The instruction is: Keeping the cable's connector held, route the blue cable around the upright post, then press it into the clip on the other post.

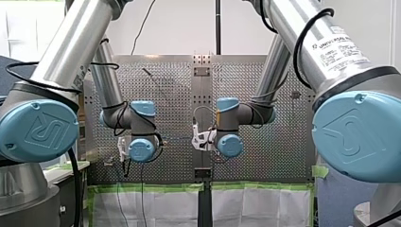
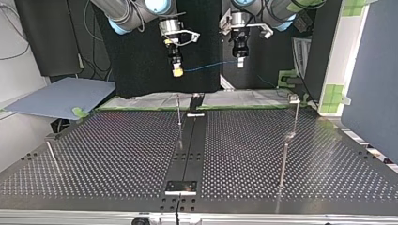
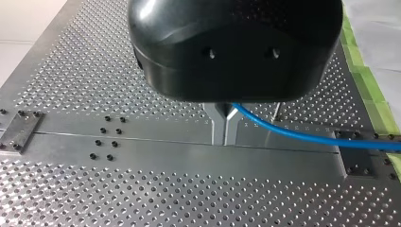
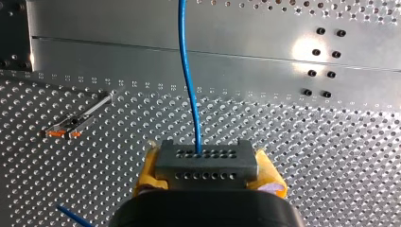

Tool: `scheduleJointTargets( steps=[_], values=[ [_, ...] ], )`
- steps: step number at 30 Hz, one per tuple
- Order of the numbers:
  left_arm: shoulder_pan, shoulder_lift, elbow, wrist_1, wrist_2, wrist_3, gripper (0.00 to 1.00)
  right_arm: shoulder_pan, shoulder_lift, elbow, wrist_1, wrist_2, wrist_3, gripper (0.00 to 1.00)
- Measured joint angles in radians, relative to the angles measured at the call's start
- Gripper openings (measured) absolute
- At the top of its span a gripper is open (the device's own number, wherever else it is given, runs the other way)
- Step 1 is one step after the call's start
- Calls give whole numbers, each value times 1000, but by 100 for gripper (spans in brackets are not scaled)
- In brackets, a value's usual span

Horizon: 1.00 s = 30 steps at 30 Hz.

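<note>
1. Holding high over the table's (image 2: pixel 117 154) far edge: both grippers, w/ blue cable (image 2: pixel 206 67) strung between them, clear of every post. My read: routing not begun.
2. R gripper (image 2: pixel 177 70): yellow pads (image 4: pixel 147 172) clamped on grey connector (image 4: pixel 206 161). Anchors that end, per task.
3. L gripper (image 3: pixel 224 137): metal fingers pinched tight on the cable itself, prob. to steer the run.
4. Clip post (image 2: pixel 179 112) stands mid far edge. Upright post is maybe the one (image 2: pixel 295 117) nr the far corner at top view's right.

The blue cable (image 3: pixel 302 135) leaves the left wrist view's edge — its other end perhaps hidden behind my left pincer (image 3: pixel 224 138).
</note>
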Motion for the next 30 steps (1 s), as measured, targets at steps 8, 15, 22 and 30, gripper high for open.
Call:
scheduleJointTargets(
  steps=[8,15,22,30],
  values=[
    [0,0,0,0,0,0,0,0,0,0,0,0,0,0],
    [0,0,0,0,0,0,0,0,0,0,0,0,0,0],
    [0,0,0,1,0,0,0,0,0,0,0,0,0,0],
    [0,0,0,1,0,0,0,18,25,-14,11,4,-3,0]
  ],
)
